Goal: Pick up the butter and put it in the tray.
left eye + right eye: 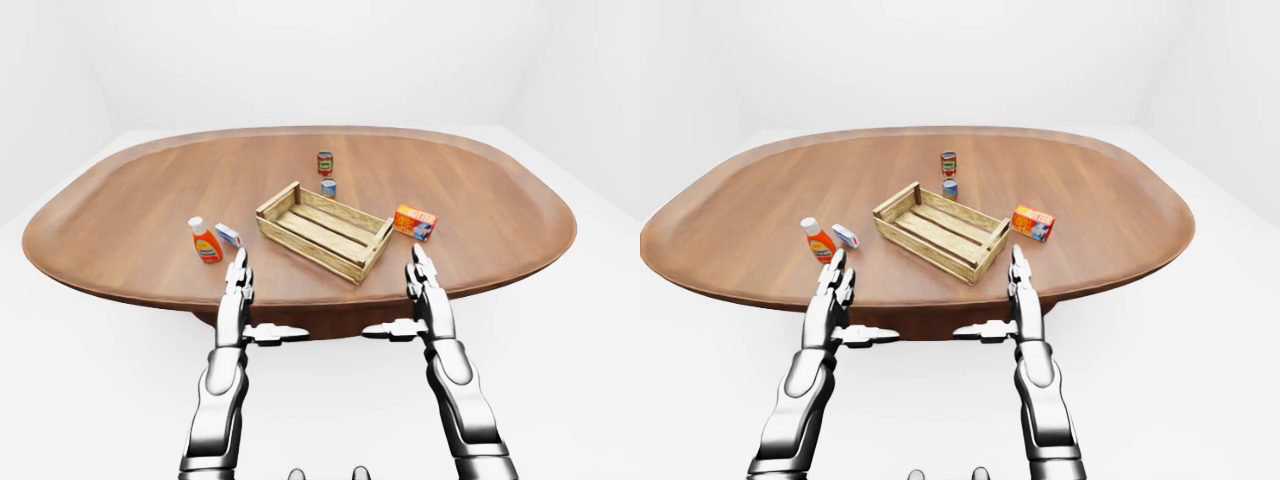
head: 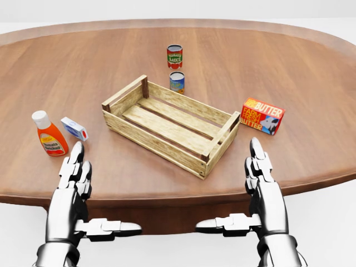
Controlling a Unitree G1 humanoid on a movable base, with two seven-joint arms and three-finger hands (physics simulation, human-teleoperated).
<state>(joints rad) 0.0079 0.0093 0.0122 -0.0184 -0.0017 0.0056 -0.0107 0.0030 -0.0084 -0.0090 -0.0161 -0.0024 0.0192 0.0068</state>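
Observation:
The butter [image 2: 262,116] is an orange and white box lying on the wooden table, just right of the tray. The tray [image 2: 170,123] is an empty slatted wooden crate set at an angle in the middle of the head view. My right hand [image 2: 257,192] is open, fingers straight, at the table's near edge below the butter and apart from it. My left hand [image 2: 74,192] is open too, at the near edge below an orange bottle. Neither hand holds anything.
An orange sauce bottle [image 2: 49,134] and a small white and blue box [image 2: 74,128] stand left of the tray. Two cans [image 2: 175,57] [image 2: 177,82] stand beyond the tray's upper side. The oval table [image 1: 480,190] stretches wide on both sides; white floor surrounds it.

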